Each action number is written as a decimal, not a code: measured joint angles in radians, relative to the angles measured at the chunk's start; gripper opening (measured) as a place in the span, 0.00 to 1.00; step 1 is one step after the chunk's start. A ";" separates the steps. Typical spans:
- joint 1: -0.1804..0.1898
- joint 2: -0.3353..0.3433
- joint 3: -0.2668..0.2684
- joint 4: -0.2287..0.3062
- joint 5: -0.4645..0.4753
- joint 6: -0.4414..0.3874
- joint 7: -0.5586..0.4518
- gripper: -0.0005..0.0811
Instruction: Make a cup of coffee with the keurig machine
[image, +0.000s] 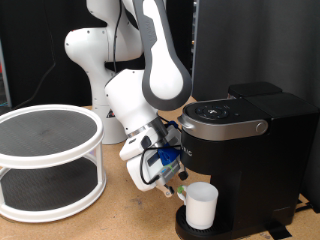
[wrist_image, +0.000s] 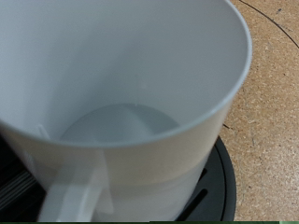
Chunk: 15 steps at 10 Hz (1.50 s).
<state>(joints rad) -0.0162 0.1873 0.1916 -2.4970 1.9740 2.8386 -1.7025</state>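
While arm bends low, end effector (image: 172, 180) beside cup (image: 202, 205) on keurig machine (image: 240, 150) base; grip state unclear.

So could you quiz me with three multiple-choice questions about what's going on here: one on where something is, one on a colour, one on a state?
1. Where does the cup stand?
A. on the round two-tier rack
B. on the keurig machine's round drip base
C. on top of the machine's lid

2. What colour is the cup?
A. white
B. red
C. black

3. What is inside the cup?
A. dark coffee
B. a spoon
C. nothing visible

Answers:
1. B, the exterior view shows it under the machine's head, on the black base.
2. A, both views show it white.
3. C, the wrist view looks into the cup and shows a bare pale bottom.

Whether the gripper holds the cup is unclear.
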 joint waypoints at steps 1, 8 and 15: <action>-0.001 0.000 0.000 -0.003 0.000 0.000 0.000 0.77; -0.053 -0.174 -0.023 -0.174 -0.245 -0.121 0.185 0.99; -0.113 -0.383 -0.107 -0.280 -0.469 -0.343 0.343 0.99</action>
<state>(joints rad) -0.1296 -0.1956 0.0841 -2.7765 1.5048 2.4955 -1.3592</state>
